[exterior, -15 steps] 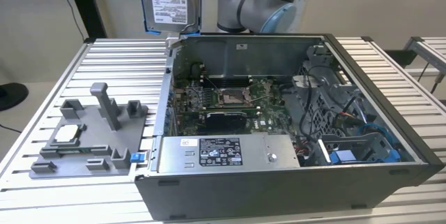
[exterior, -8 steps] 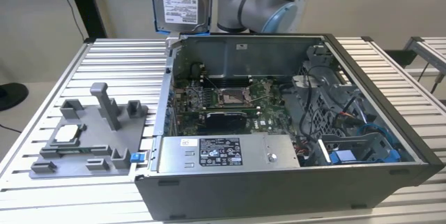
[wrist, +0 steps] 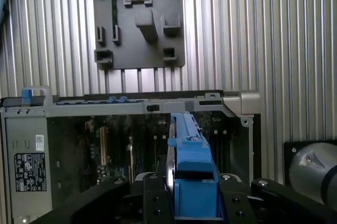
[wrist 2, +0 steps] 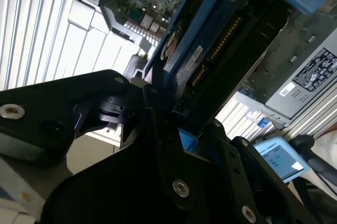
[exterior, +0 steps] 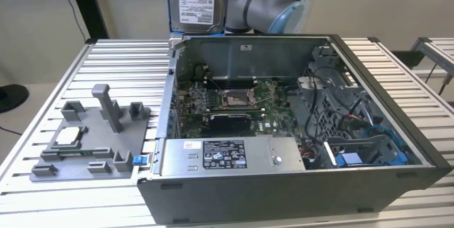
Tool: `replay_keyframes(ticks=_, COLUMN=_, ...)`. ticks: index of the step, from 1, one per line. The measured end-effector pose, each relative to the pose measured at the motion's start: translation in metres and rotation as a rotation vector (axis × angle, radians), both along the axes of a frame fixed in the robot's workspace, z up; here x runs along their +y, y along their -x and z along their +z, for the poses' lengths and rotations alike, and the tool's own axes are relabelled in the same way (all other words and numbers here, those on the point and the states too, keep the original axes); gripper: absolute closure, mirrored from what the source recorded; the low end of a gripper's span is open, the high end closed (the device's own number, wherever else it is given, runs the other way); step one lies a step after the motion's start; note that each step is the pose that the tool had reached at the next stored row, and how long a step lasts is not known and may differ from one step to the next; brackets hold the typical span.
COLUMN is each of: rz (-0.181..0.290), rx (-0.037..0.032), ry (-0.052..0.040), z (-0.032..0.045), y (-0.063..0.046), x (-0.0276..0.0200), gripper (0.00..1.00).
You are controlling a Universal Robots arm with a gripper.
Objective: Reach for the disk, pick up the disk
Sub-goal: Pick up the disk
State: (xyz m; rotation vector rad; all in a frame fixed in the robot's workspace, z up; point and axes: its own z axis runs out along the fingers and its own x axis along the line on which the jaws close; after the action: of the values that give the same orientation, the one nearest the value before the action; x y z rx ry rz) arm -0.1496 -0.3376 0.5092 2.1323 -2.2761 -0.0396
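Already lifted: disk (exterior: 198, 2) clamped edge-on between the jaws of the gripper (wrist: 195, 195), held high above the far left corner of the open computer case (exterior: 284, 196), clear of it. Reach and pickup apparently done. On the table (exterior: 106, 58), left of the case, grey fixture plate (exterior: 89, 143) carrying a white-topped chip (exterior: 67, 136); nothing obstructing.

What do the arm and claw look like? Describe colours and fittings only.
The arm has silver-grey tube sections and rounded joint housings with a light blue cap. The claw is built of matte black plates fastened with silver screws, as both wrist views show.
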Motion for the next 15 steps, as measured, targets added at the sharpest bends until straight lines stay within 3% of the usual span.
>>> replay_keyframes(ticks=15, rz=0.000, rx=0.0004, ry=0.0000, z=0.0000, y=-0.042, x=0.0000, gripper=1.00)
